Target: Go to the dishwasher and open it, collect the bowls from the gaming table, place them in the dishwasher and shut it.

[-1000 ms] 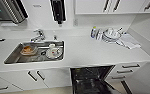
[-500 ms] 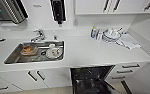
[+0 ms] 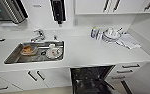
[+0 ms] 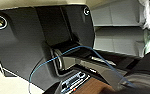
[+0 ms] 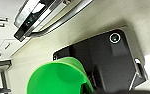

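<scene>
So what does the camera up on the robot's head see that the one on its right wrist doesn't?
Head view alone: the white counter, a steel sink with dirty dishes, a tap, stacked plates by the wall, and the open dishwasher's dark inside with its racks.

Right wrist view alone: a bright green bowl close to the camera, and the dishwasher door with its bar handle, seen from the side.

Both share the dishwasher and white cabinet fronts.
</scene>
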